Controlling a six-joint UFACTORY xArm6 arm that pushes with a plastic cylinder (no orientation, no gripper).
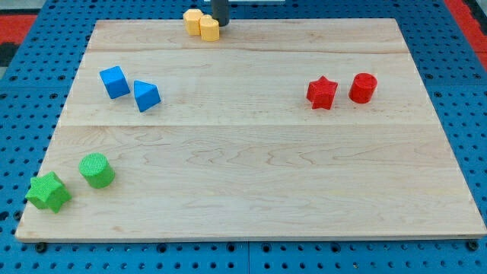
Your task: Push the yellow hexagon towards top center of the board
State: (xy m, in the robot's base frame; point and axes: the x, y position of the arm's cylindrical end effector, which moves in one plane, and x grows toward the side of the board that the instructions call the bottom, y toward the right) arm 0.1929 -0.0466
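Camera view shows the yellow hexagon (209, 29) at the board's (251, 152) top edge, left of centre — my tip (220, 23), a bare rod with no pincer, is beside the yellow heart, so I should circle left and nudge gently rightward.

Our pale wooden board (251, 167) on the blue pegboard table (464, 68)

We see yellow blocks (201, 24) at its top edge, blue blocks (129, 87) left, red blocks (342, 90) right, green blocks (70, 181) bottom-left.

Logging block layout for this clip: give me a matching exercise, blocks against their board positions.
Blocks:
1. yellow blocks
2. blue blocks
3. red blocks
4. green blocks

Places:
A. view's bottom left corner
B. view's right, upper half
C. top edge, just left of my tip
D. view's left, upper half

Pairs: 1-C, 2-D, 3-B, 4-A
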